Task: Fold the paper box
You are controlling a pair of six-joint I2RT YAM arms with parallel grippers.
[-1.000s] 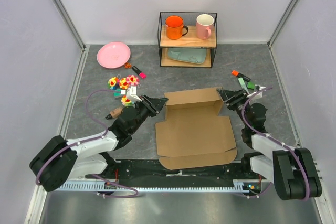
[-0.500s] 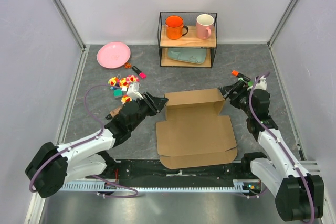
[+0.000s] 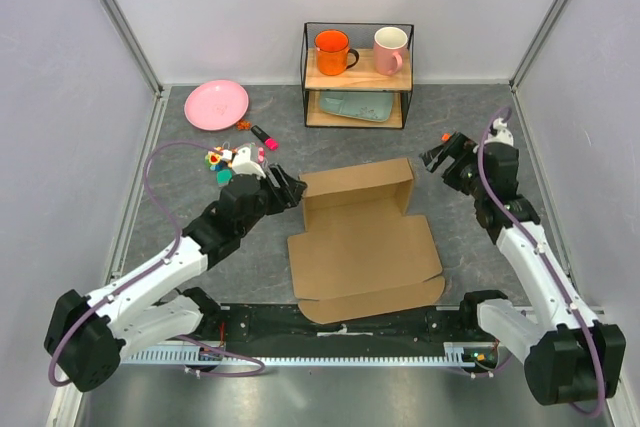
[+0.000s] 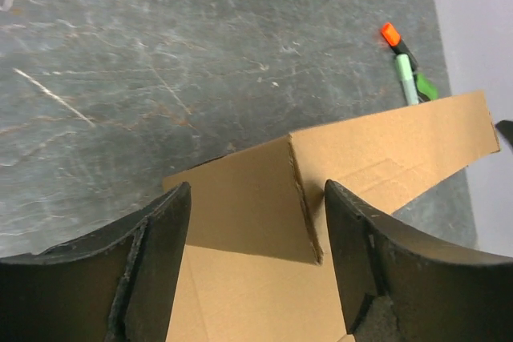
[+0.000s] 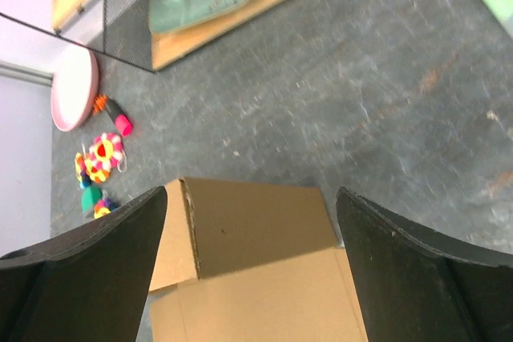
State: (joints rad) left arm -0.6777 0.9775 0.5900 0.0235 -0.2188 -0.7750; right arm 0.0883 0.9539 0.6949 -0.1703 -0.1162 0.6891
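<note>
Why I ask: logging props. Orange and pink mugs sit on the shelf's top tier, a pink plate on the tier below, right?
No: the top external view shows a pale green plate on the lower tier; the pink plate lies on the table. The rest holds.

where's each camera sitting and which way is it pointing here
Top external: above, behind the arms, looking down on the paper box; left tool and right tool show.
Left wrist: on the left arm, facing the paper box's raised flap; its two fingers show.
Right wrist: on the right arm, facing that flap from the other end; its fingers show.
Shared: both wrist views see that flap.
</note>
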